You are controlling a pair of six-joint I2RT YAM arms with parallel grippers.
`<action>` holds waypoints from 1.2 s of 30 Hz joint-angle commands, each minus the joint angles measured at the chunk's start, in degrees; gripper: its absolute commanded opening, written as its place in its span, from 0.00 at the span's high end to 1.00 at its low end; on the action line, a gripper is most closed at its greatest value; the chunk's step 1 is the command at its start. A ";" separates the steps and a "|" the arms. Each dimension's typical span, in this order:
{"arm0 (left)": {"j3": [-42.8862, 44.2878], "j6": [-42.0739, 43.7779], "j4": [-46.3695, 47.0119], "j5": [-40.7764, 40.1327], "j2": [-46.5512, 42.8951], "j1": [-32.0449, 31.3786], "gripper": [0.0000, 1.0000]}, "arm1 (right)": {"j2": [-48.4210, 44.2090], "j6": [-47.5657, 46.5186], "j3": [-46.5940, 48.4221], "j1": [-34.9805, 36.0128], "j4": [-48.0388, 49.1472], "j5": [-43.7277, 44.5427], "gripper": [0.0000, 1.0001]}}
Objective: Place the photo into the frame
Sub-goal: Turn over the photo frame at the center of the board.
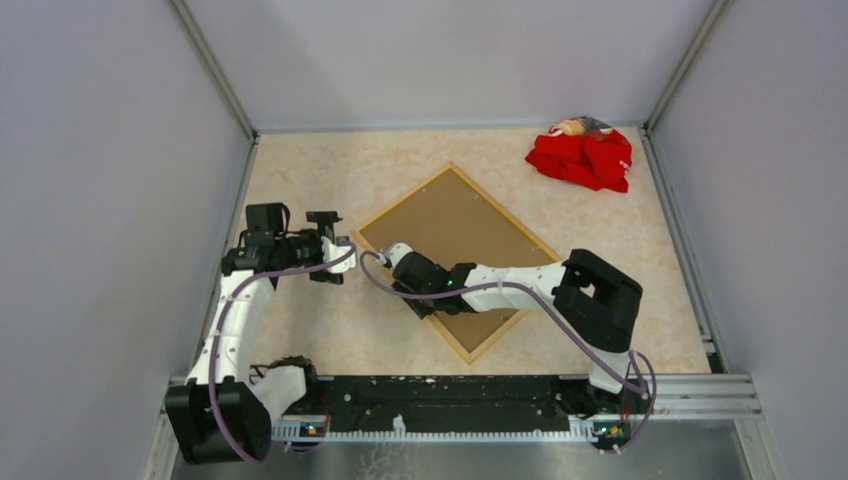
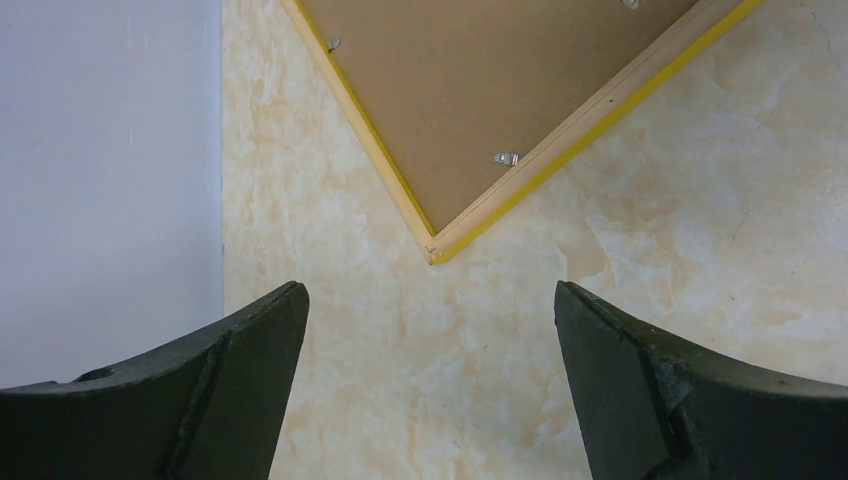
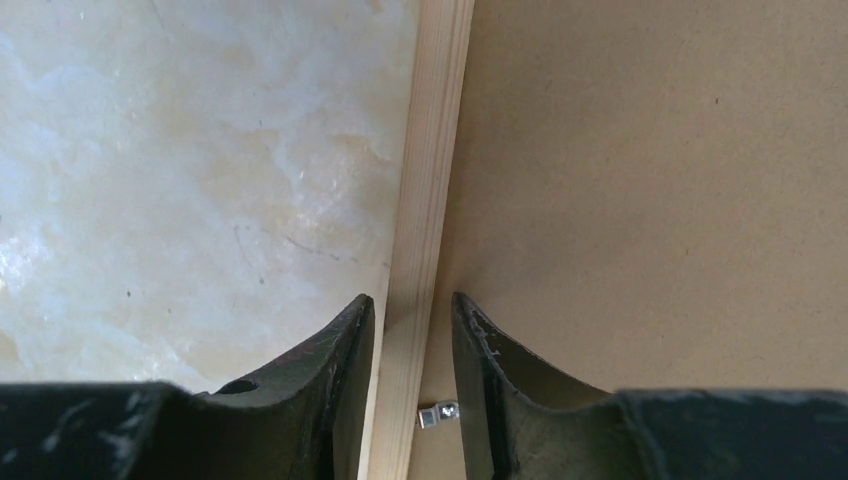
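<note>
The frame (image 1: 470,353) lies face down on the table, set diagonally, its pale wood back up and a yellow edge (image 2: 600,118) showing. A brown backing board (image 1: 450,225) fills it. The photo is hidden. My right gripper (image 1: 392,255) hangs low over the frame's left rail (image 3: 435,150). Its jaws (image 3: 412,300) stand a narrow gap apart astride that rail, with a small metal clip (image 3: 438,413) between them. My left gripper (image 1: 338,246) is wide open with nothing in it, just short of the frame's corner (image 2: 450,238).
A crumpled red cloth (image 1: 585,155) lies at the back right. Grey walls enclose the table on three sides, the left wall (image 2: 100,180) close beside my left gripper. More metal clips (image 2: 506,158) sit along the board's edge.
</note>
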 commanded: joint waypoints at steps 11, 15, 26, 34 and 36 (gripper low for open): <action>-7.18 10.22 4.95 0.73 -2.46 -0.04 0.01 | -2.96 1.24 3.24 -0.95 1.55 2.04 1.00; -13.89 17.46 8.65 -2.25 -4.52 -0.03 0.01 | -8.27 1.73 3.06 -3.46 1.94 -4.70 1.00; -26.29 23.20 32.84 6.07 -12.29 -5.41 0.06 | -16.41 3.23 2.77 -7.33 -0.70 -20.05 1.00; -22.22 27.82 32.11 3.48 -8.80 -11.92 0.11 | -18.06 1.31 6.38 -8.07 -6.32 -23.83 1.00; -20.92 32.61 26.55 2.22 -7.47 -12.51 0.12 | -18.49 1.04 7.40 -8.16 -7.56 -23.76 1.00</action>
